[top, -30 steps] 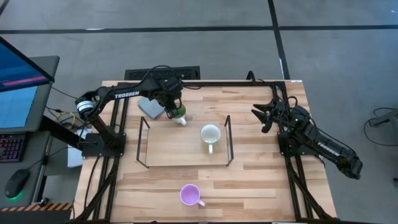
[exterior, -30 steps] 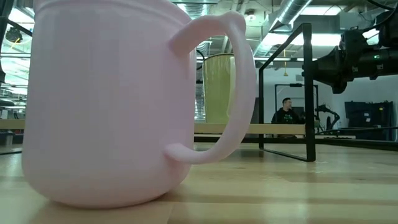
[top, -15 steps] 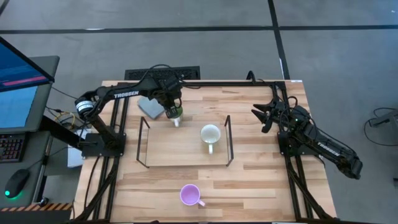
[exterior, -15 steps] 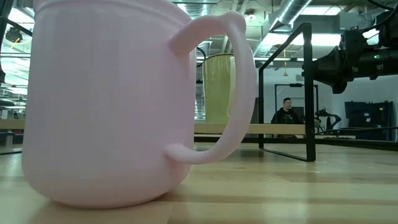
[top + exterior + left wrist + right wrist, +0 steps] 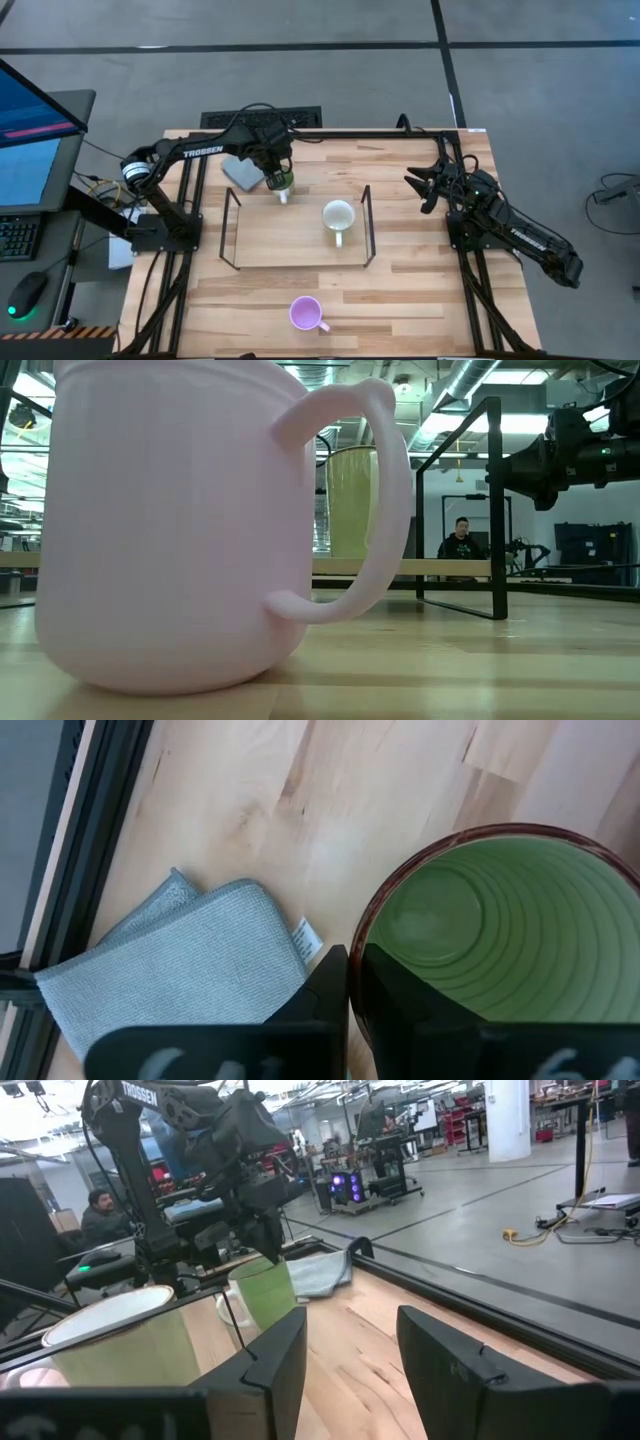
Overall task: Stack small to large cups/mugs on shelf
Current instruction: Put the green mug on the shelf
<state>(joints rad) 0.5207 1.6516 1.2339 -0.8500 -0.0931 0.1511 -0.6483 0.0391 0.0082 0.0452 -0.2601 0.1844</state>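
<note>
My left gripper [image 5: 278,180] pinches the olive green mug [image 5: 283,181] by its rim, beside the grey cloth [image 5: 241,171]; my right gripper [image 5: 422,186] waits open.

On my wooden desk [image 5: 420,250] I see the wire shelf [image 5: 298,229] around the cream mug [image 5: 338,216], a grey cloth [image 5: 242,171] behind the shelf, and the purple mug [image 5: 305,313] before it.
</note>
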